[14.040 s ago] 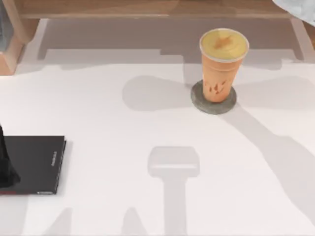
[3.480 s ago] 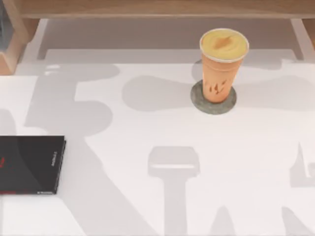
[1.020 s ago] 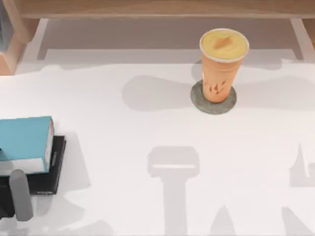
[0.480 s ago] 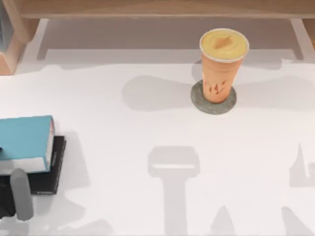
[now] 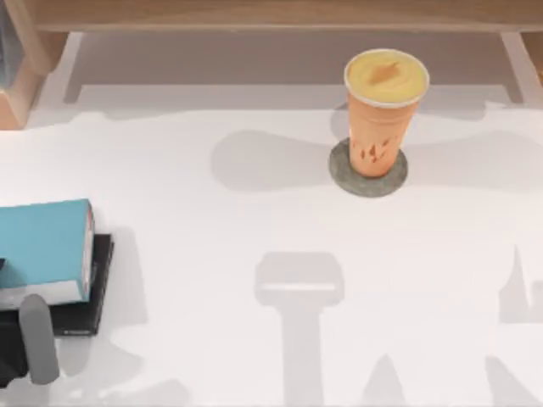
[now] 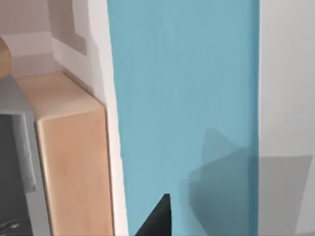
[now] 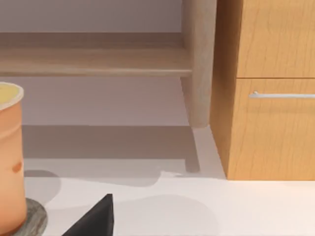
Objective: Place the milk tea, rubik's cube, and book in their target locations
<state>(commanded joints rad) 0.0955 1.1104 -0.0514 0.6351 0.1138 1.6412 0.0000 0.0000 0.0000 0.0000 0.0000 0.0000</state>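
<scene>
Two books are stacked at the counter's point(image 5: 254, 220) left edge: the book point(image 5: 44, 246) atop a black book point(image 5: 85, 305). Right wrist view adds a wooden drawer point(image 7: 275, 128) beyond the milk tea point(image 5: 382, 119), which stands on its coaster point(image 5: 368, 185). Left gripper point(image 5: 25, 348) beside the stack: cannot tell its state.

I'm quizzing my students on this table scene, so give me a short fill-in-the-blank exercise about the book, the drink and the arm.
1. The teal book lies on top of a thin ____ book.
2. The milk tea stands upright on a round grey ____.
3. The stacked books sit at the table's ____ edge in the top view.
4. The left gripper is at the near end of the ____ book.

Missing words: black; coaster; left; teal
</scene>
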